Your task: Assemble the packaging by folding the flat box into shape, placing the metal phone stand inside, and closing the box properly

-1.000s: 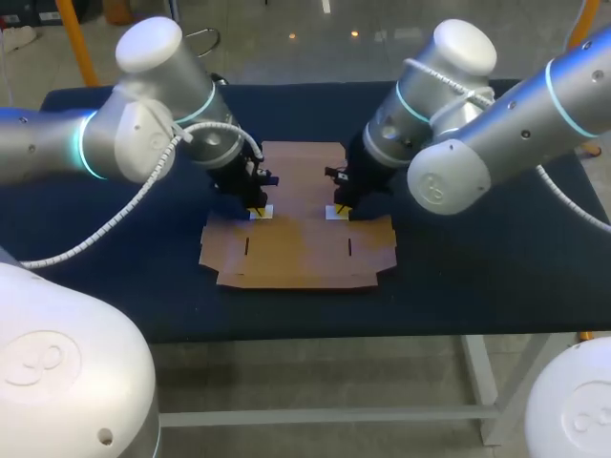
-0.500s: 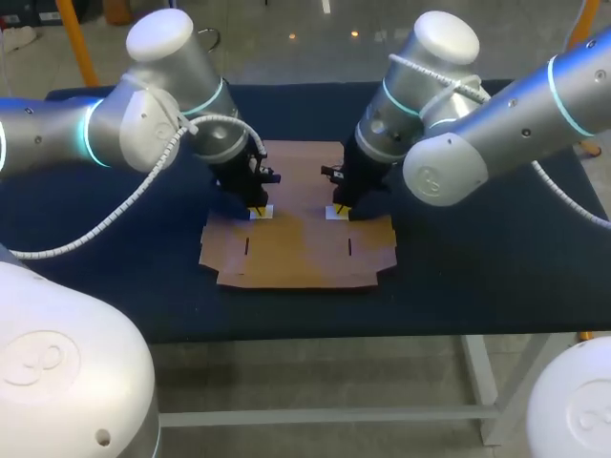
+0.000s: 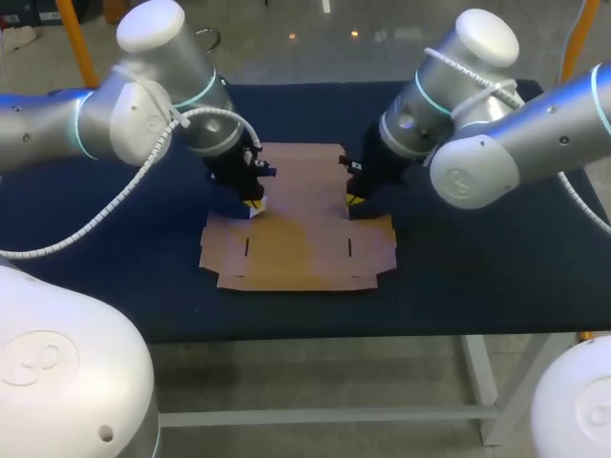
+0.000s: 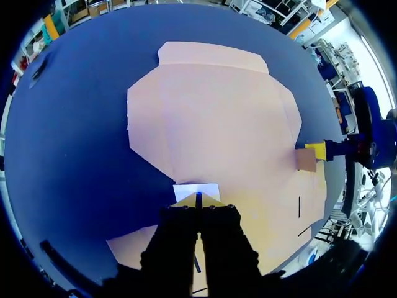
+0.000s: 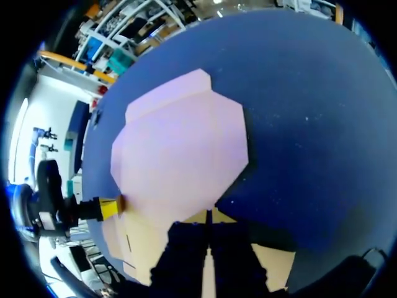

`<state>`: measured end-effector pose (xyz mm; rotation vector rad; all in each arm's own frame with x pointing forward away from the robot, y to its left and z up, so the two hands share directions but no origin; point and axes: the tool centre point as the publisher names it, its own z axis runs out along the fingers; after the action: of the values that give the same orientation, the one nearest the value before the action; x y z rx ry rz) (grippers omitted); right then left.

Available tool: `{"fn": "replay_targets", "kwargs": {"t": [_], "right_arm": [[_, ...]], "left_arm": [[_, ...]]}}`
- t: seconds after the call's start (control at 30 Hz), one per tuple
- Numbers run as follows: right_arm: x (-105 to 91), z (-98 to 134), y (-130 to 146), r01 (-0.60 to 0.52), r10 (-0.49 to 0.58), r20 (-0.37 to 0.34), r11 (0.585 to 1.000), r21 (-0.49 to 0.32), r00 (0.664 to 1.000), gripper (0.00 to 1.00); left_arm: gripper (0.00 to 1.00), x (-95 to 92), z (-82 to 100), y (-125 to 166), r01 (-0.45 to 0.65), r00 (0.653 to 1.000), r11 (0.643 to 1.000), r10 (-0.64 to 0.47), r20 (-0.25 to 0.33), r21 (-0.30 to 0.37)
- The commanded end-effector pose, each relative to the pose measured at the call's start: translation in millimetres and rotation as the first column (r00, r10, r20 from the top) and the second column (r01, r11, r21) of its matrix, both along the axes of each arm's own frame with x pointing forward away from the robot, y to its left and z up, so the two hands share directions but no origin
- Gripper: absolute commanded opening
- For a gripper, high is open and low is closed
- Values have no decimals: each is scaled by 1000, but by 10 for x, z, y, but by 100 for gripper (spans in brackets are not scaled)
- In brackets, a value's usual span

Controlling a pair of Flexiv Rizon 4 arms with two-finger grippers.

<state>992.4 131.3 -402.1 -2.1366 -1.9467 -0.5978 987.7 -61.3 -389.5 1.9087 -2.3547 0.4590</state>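
1. Lying flat and unfolded, the flat box point(image 3: 296, 248) was pictured in the middle of the dark blue desk point(image 3: 477, 267). Its wide front panel was nearest the robot, and a narrower panel stretched away behind it.
2. The left arm point(image 3: 124, 124) was seen coming in from the left side. The left jaws were pictured down at the cardboard, at the left end of the line where the two panels meet.
3. The right arm point(image 3: 516, 153) was shown opposite, with the right jaws down at the right end of the same line. The two sets of yellow tips were seen well apart, with bare cardboard between them.
4. Both pairs of jaws were seen pressed together in the wrist views, with only a thin slit left between the fingers. Whether any cardboard was nipped there could not be told.
5. A small white slip point(image 4: 196, 190) was caught just ahead of the left jaws, tilted up.
6. A small tab point(image 4: 305, 159) of cardboard was seen raised just beside the yellow tip of the right jaws.
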Motion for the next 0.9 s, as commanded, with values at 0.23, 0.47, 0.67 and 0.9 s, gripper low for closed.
{"fn": "replay_targets", "kwargs": {"t": [0.23, 0.47, 0.67, 0.9], "right_arm": [[4, 84, -208, -19, 24, -67, 997, 74, 997, 0], [-10, 221, -350, -24, 35, -95, 992, 122, 995, 0], [-27, 367, -496, -16, 33, -116, 990, 142, 993, 0], [-78, 548, -625, -19, 39, -133, 988, 153, 990, 0]], "left_arm": [[0, -114, 145, 129, -14, 1000, 1000, 14, -4, 0], [0, -182, 281, 225, -23, 1000, 1000, 23, -3, -8], [0, -247, 443, 326, -36, 999, 999, 36, -4, -20], [0, -410, 635, 421, -58, 998, 998, 58, 3, -24]]}}
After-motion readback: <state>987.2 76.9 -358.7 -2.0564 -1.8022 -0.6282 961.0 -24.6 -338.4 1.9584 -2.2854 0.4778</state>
